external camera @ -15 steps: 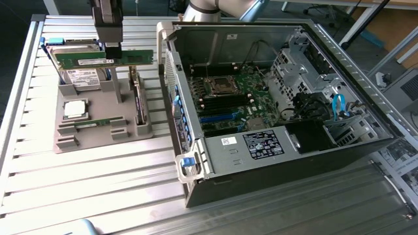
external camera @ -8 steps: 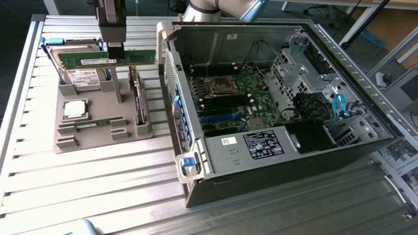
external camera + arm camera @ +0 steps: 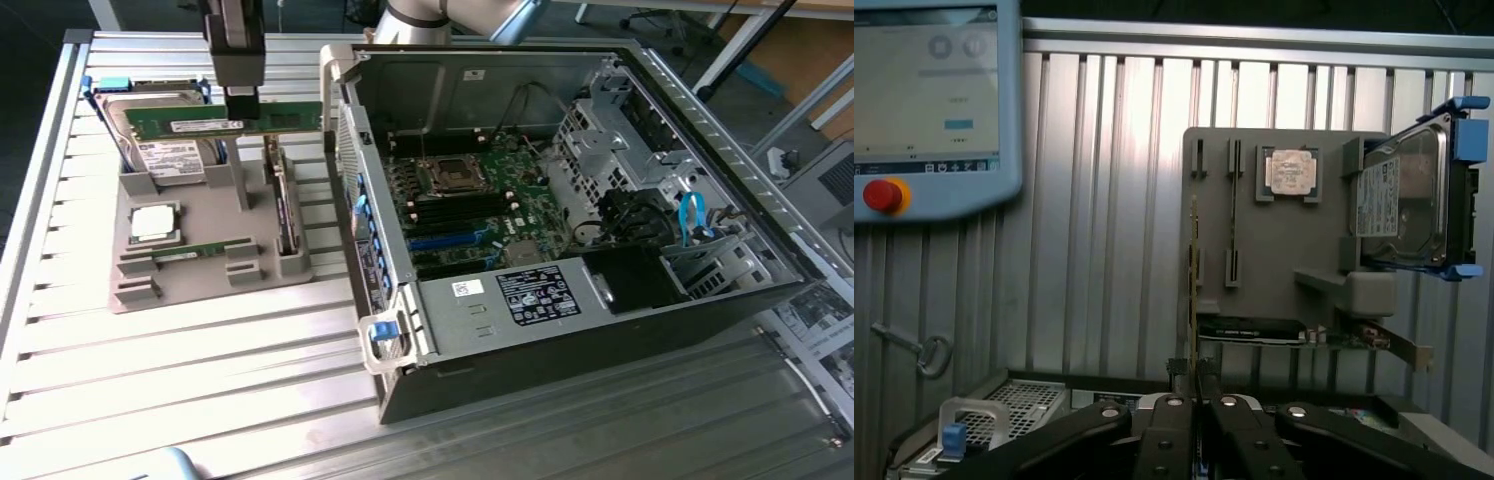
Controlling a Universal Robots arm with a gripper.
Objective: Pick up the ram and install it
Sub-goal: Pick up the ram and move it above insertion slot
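Slatted metal worktop (image 3: 200, 360) spreads under your arm, which points straight down; its claw (image 3: 240, 118) is pinched shut on the ram (image 3: 180, 127), held level over the grey holder (image 3: 200, 225).

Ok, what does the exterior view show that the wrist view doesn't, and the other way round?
Exterior view alone: the motherboard inside the open computer case. Wrist view alone: a teach pendant with a red button, and a key. Both: the gripper shut on the ram, plus the grey fixture with the hard drive and processor chip.
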